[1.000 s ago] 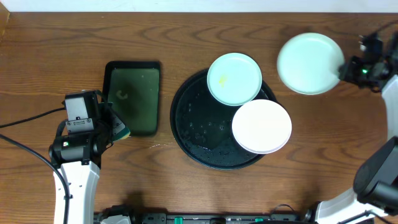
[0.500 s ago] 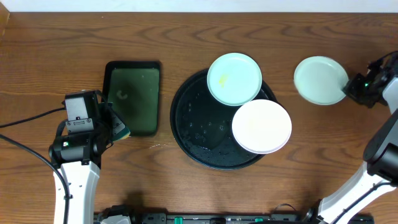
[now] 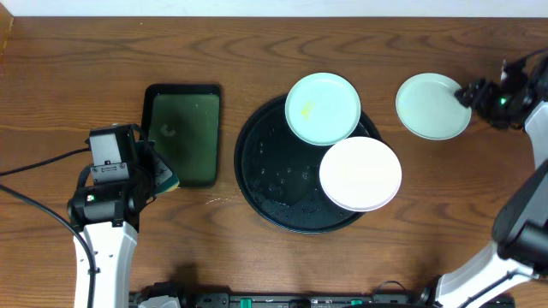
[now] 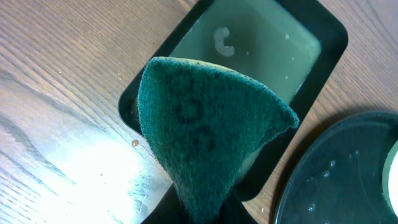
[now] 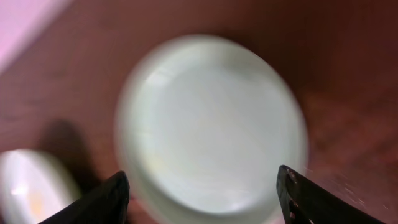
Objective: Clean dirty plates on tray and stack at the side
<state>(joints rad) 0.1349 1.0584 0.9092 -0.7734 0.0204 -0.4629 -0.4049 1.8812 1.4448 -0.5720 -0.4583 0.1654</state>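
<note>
A brown wood-grain table [image 3: 257, 51] fills the view, a pale strip [image 3: 257, 7] beyond its far edge.

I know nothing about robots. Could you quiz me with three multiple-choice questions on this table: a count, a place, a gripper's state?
1. How many plates sit on the large round black tray? A one, B two, C three.
2. The pale mint plate by the right gripper lies: A on the wooden table, B on another plate, C in mid-air.
3. The left gripper is: A empty, B holding a plate, C shut on a dark green sponge.
Answers: B, a stained mint plate and a white plate rest there; A, it lies flat on wood; C, the sponge sticks out of its closed grip.
</note>
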